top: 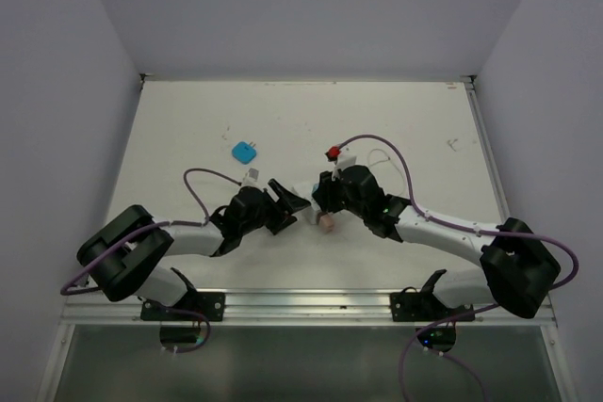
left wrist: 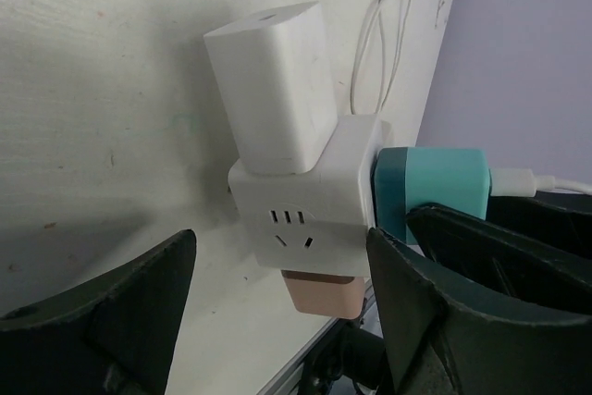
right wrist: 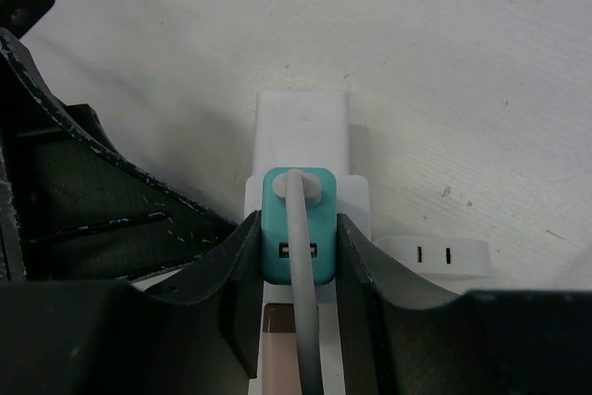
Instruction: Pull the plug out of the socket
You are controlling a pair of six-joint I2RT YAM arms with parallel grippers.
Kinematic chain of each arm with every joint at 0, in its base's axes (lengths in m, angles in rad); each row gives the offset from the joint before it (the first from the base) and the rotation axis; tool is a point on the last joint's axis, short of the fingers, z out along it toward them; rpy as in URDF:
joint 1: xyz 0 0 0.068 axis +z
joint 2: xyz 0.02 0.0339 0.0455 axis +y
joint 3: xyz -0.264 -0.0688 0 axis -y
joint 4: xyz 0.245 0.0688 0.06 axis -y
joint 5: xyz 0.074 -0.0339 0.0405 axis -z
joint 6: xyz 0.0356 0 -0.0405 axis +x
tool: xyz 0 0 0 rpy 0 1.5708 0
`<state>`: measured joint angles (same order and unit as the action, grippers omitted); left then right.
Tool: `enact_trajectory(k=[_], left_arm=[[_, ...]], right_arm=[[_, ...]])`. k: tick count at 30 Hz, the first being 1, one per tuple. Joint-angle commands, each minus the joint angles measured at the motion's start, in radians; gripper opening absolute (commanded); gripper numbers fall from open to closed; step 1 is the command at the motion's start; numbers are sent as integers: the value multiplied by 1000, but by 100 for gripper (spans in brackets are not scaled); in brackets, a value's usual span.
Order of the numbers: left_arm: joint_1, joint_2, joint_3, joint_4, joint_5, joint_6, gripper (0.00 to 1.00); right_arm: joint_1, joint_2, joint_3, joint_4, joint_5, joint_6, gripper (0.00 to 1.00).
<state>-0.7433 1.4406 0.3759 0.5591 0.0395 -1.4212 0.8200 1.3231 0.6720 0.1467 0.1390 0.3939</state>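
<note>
**Q:** What could go wrong from this position?

**A:** At left, the left end effector [left wrist: 279, 256] stands wide and straddles the socket [left wrist: 277, 193], with no contact visible. If the pull begins before those jaws clamp, the socket would probably travel with the plug instead of releasing it. A squeeze that lands on the white plug block [left wrist: 273, 85] above, or on the pink plug [left wrist: 324, 295] below, could loosen the wrong piece. At right, the right end effector [right wrist: 296, 256] is closed narrowly on the teal plug [left wrist: 430, 193]. A skewed pull might let it slip or strain the white cable [left wrist: 546, 180].

**Q:** Where does the socket lie relative to each end effector?

**A:** It sits between the left fingers [left wrist: 120, 321], nearer the right-hand one, just ahead of their tips. The teal plug is seated in the socket face turned toward the right arm, so the right end effector holds the plug just beside the socket. Whether the socket rests on the table [left wrist: 92, 90] cannot be told.
</note>
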Motion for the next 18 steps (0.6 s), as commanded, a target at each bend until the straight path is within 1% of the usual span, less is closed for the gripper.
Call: enact_trajectory(k=[1,5,12,15,16,18], left_arm=[[-11,30,31,156,-35,4,78],[-19,55,24,260,-36,19,78],[-31,124,23,300,-23,18,77],[-41,145,11,321,-24,8,73],[-42,149,8,328,-26,5,70],[-42,159,0,349,-30,4,66]], right_arm=[[8,-9,-6,65,-4,40,0],[8,-10,-11,70,-6,43,0],[8,-10,-8,73,-10,45,0],[7,-10,-6,70,-9,45,0],[7,-10,-6,70,-12,45,0],[8,-10,-6,70,-15,45,0]])
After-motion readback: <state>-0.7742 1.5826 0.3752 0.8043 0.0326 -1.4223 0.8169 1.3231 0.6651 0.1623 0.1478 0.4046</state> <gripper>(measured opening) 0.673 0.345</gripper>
